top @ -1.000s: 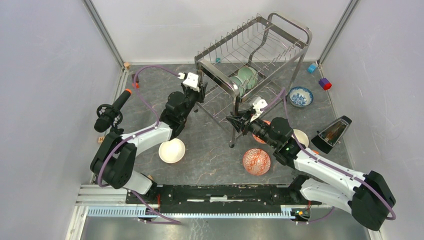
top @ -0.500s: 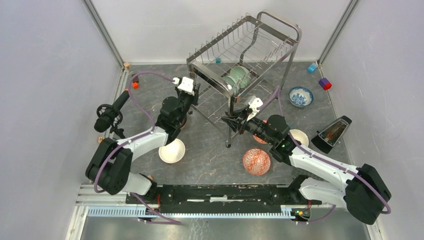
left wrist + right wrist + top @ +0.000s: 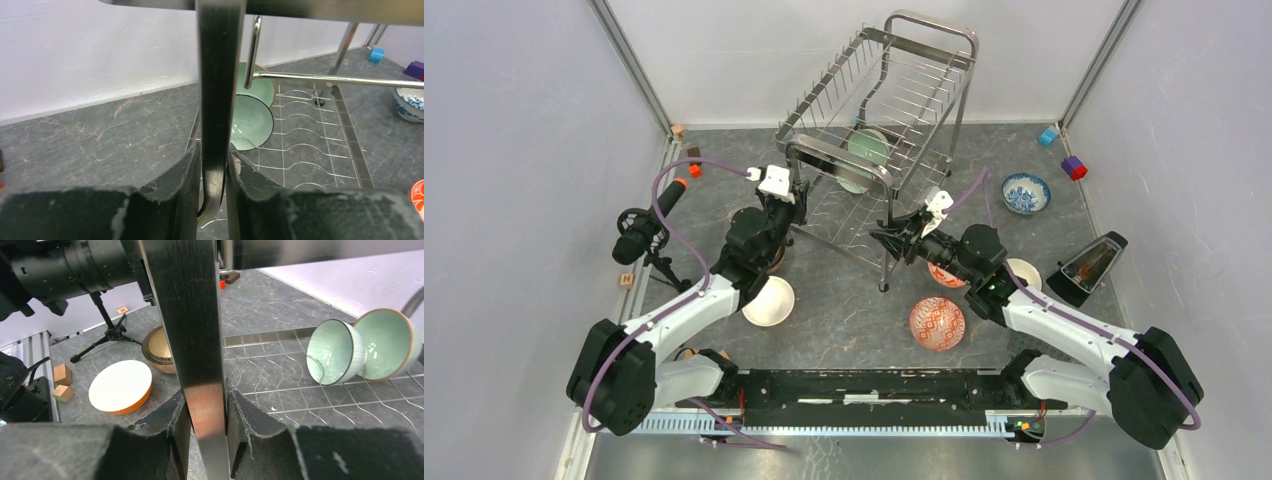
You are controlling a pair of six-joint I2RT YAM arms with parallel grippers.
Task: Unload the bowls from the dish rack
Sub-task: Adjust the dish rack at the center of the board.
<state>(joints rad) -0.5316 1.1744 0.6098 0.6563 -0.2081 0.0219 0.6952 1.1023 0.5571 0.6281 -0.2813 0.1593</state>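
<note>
The dish rack (image 3: 879, 120) stands askew toward the back of the counter (image 3: 844, 300), with two pale green bowls (image 3: 865, 148) lying on their sides on its lower tier. The left pincer (image 3: 786, 200) is clamped on the near-left steel upright, and the right pincer (image 3: 887, 240) grips the near-right one. A cream bowl (image 3: 768, 301), a patterned red bowl (image 3: 937, 323) and a blue-and-white bowl (image 3: 1026, 193) sit out on the counter.

Place: robot lab test cell, mine. Evidence: plain grey panels (image 3: 514, 150) walling me in; aluminium corner posts (image 3: 631, 65); slate-look tabletop (image 3: 844, 300); slotted aluminium rail (image 3: 804, 425) at my near edge; microphone on a small tripod (image 3: 649, 222); loose coloured toy blocks (image 3: 1074, 167).
</note>
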